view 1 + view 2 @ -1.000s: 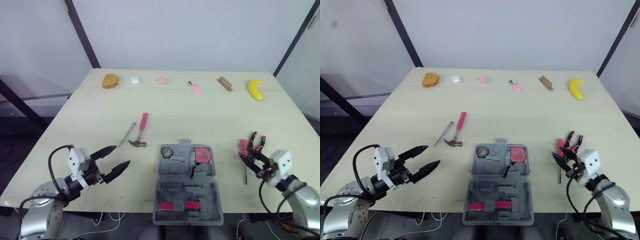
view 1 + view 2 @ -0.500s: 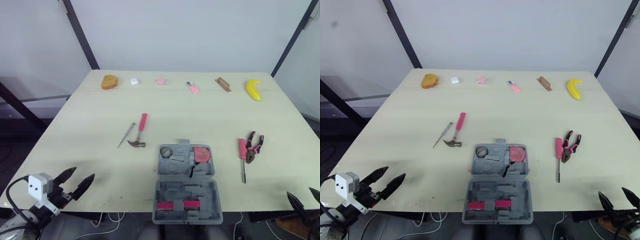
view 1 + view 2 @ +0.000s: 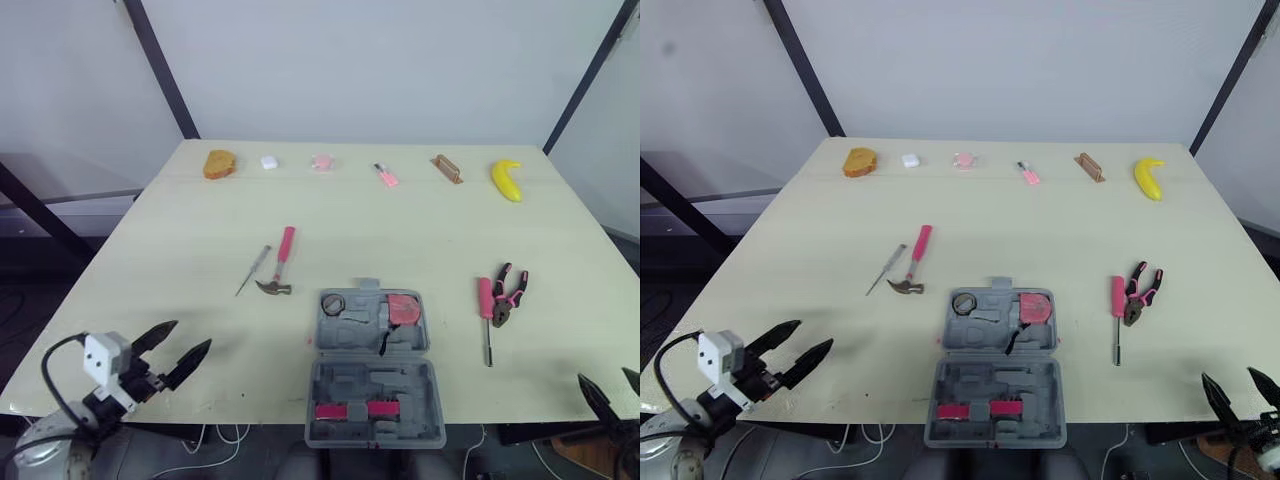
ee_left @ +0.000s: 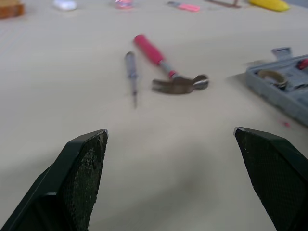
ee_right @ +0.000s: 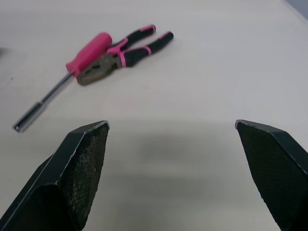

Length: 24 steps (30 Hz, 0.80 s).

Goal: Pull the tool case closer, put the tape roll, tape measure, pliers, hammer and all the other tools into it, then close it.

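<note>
Pink-handled claw hammer [image 3: 279,262] lies ahead of the released left gripper [image 3: 190,334], handle pointing away; pink-and-black pliers [image 3: 510,295] lie ahead of the released right gripper [image 3: 1228,376]; open grey plastic tool case [image 3: 375,375] sits between the two grippers.

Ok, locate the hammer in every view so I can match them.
Left eye view: hammer left of centre, beyond the tool case's left corner.
Right eye view: hammer, same spot.
Left wrist view: hammer, straight ahead.
Shared landmark: thin grey screwdriver alongside it.

hammer [image 3: 279,262] left of tool case [image 3: 404,386], pliers [image 3: 510,294] right
</note>
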Each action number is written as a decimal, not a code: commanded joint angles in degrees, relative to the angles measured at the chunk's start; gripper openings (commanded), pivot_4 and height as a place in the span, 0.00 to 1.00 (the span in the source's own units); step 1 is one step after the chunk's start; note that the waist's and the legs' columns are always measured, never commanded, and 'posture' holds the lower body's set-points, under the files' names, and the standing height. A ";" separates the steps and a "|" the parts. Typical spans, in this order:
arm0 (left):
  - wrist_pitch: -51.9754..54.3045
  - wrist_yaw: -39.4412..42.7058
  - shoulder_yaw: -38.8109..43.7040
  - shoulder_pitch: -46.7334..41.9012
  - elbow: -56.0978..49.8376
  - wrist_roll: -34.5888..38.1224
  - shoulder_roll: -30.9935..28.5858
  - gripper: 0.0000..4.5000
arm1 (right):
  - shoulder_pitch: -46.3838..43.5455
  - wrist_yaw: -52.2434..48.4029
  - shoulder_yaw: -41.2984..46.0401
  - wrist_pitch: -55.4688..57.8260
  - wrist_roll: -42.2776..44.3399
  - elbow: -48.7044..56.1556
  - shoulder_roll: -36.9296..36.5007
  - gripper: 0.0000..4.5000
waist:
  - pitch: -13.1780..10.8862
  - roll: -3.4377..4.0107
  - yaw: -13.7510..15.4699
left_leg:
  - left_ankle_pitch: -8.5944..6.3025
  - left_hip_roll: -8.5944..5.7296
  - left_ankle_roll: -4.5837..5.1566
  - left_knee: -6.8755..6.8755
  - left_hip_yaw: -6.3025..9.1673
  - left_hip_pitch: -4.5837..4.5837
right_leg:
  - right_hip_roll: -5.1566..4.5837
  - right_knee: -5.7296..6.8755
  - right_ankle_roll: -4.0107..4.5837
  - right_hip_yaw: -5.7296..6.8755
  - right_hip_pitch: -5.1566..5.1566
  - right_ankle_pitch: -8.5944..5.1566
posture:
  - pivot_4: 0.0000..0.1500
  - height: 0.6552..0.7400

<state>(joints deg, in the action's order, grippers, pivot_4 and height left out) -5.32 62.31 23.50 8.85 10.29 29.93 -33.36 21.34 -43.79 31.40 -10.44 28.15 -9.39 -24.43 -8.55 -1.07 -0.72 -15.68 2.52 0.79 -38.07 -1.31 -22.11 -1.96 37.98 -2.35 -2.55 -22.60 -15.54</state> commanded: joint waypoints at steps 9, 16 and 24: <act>4.72 8.76 -10.78 -10.84 -13.56 0.71 -6.70 1.00 | -12.81 18.35 -11.28 8.96 -11.88 6.77 3.42 0.98 | 0.03 0.18 -0.04 | 0.00 -0.19 -0.01 0.10 0.12 -0.23 | 0.16 0.01 -0.20 0.05 -0.21 0.12 | 1.00 1.00; 7.57 11.44 -13.69 -14.34 -17.39 2.11 -7.93 1.00 | -13.79 21.76 -15.34 9.94 -15.53 7.52 4.88 0.98 | 0.01 0.20 -0.05 | 0.00 -0.23 0.00 0.06 0.15 -0.29 | 0.15 0.00 -0.22 0.06 -0.22 0.13 | 1.00 1.00; 13.86 13.52 -16.75 -17.47 -24.54 4.85 -9.51 1.00 | -12.76 22.33 -17.38 10.46 -17.12 6.95 4.95 0.98 | 0.00 0.21 -0.09 | 0.00 -0.24 0.00 0.01 0.16 -0.33 | 0.18 0.01 -0.23 0.11 -0.22 0.13 | 1.00 1.00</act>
<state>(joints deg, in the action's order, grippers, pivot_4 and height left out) 7.24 75.27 7.12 -7.94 -11.14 33.02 -41.92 8.49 -21.87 13.81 0.00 11.31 -3.38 -18.99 -8.56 -0.86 -0.81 -15.67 2.28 0.78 -38.06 -1.16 -22.44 -1.78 38.00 -2.58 -2.45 -22.81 -15.41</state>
